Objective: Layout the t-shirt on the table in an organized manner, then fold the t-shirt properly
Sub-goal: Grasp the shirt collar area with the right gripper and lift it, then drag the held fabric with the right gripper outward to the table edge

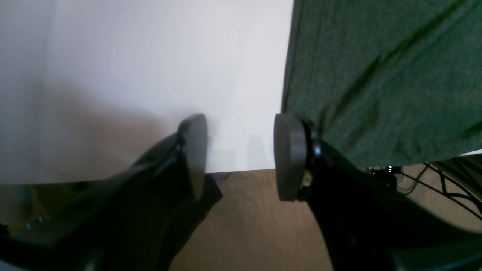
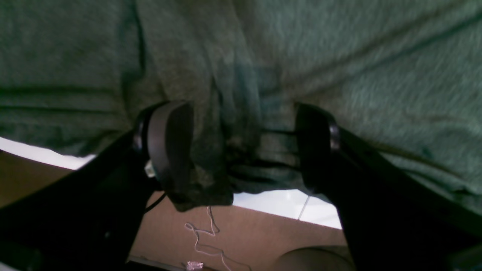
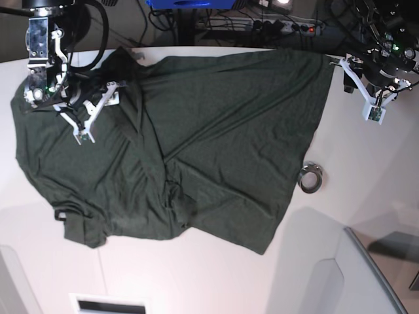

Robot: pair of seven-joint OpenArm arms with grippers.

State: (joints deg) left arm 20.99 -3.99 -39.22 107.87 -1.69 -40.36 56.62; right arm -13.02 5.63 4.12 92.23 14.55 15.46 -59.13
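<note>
The dark green t-shirt [image 3: 196, 144] lies spread and creased over the white table [image 3: 366, 196], one corner reaching the far right edge. My right gripper [image 3: 84, 131] is over the shirt's far left part. In the right wrist view the right gripper [image 2: 241, 150] is open, and a bunched fold of the t-shirt [image 2: 339, 56] lies between its fingers at the table [image 2: 278, 201] edge. My left gripper [image 1: 241, 154] is open over bare table [image 1: 150, 75] with nothing between the fingers, and the t-shirt [image 1: 376, 75] edge is just beside its right finger. In the base view the left gripper [image 3: 373, 108] hovers by the shirt's far right corner.
A small metal ring [image 3: 311, 176] lies on the table right of the shirt. A grey panel [image 3: 366, 275] stands at the near right. Cables and a power strip [image 3: 275, 25] run behind the far edge. Brown floor [image 1: 256, 226] shows past the table edge.
</note>
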